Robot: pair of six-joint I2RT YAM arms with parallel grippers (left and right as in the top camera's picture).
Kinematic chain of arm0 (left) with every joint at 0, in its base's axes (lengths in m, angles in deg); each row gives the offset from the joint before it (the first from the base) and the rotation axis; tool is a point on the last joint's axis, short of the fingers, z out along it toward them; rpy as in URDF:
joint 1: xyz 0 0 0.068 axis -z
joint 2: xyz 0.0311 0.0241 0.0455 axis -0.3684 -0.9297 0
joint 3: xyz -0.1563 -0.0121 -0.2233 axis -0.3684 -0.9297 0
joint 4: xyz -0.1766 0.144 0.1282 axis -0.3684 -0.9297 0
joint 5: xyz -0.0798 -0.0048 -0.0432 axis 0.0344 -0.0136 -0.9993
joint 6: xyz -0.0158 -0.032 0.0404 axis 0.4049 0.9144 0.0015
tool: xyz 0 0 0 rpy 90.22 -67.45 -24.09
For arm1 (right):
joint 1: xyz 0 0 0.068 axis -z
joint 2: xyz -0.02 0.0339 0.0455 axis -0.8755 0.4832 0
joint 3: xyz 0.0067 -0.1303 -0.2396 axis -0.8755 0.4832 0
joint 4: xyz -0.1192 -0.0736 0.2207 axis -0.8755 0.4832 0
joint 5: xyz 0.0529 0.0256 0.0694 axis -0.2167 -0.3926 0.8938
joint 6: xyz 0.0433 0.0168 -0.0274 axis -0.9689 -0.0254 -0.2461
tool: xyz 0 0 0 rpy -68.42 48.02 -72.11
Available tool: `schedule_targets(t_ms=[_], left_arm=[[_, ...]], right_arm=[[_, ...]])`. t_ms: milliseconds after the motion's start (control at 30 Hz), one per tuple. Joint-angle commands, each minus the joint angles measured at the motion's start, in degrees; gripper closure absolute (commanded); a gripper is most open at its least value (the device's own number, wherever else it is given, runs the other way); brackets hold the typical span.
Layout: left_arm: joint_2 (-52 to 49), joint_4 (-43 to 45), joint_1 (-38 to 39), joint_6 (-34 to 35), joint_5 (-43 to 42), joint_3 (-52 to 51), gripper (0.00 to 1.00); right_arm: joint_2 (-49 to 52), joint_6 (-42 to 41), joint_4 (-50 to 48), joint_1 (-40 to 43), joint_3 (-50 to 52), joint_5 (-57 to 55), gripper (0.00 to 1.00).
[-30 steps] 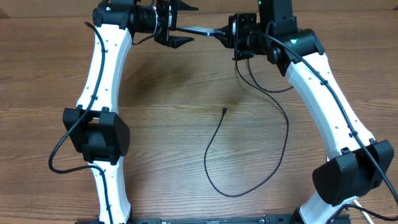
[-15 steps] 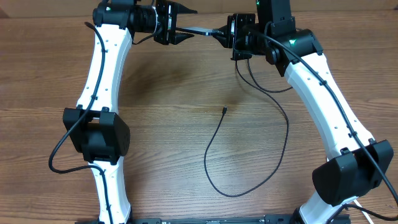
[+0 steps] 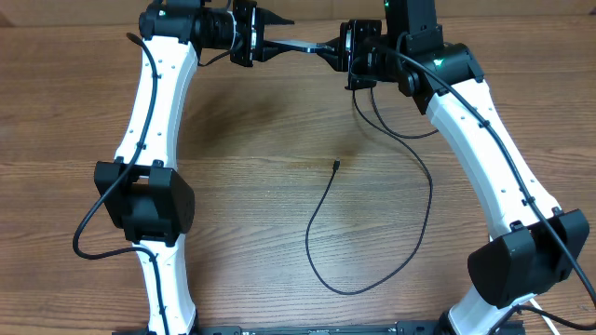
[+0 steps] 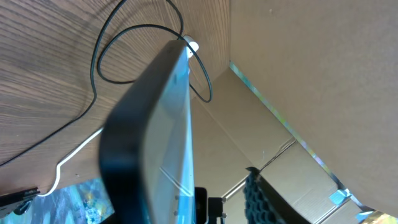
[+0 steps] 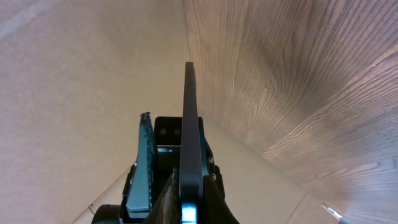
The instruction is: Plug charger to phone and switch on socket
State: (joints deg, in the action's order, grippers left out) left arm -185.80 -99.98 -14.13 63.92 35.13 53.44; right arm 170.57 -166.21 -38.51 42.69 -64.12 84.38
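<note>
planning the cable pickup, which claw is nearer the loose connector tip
Right. The right claw is almost straight beyond the connector tip; the left claw is equally far back but off to the left.

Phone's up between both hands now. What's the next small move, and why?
Probably close the left hand fully onto the free end of the phone. The right hand clamps the other end, while the left hand straddles the phone, apparently not yet gripping. The charger lies loose, connector tip unplugged, so one hand must get free.
</note>
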Motion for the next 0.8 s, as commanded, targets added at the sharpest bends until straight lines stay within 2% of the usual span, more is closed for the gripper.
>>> schedule_targets(t_ms=[0,133,267,433,533,767], left_arm=[[-0.1,0.3,0.1,0.7,0.5,0.5,0.66],[-0.1,0.3,0.1,0.8,0.1,0.5,0.7],[-0.1,0.3,0.1,0.8,0.1,0.5,0.8],[-0.1,0.3,0.1,0.8,0.1,0.5,0.96],[-0.1,0.3,0.1,0.7,0.1,0.5,0.96],[-0.1,0.3,-0.1,-0.7,1.0,0.5,0.96]], right_arm=[[-0.6,-0.4,-1.1,-1.3,-2.4,2.0,0.96],[-0.6,-1.6,-1.6,-2.0,-2.4,2.0,0.95],[-0.6,-1.5,-1.9,-2.2,-2.4,2.0,0.94],[-0.6,-1.4,-1.9,-2.2,-2.4,2.1,0.78],[-0.6,-1.0,-1.8,-2.2,-2.4,2.3,0.64],[-0.6,6.3,-1.7,-2.2,-2.4,1.2,0.46]])
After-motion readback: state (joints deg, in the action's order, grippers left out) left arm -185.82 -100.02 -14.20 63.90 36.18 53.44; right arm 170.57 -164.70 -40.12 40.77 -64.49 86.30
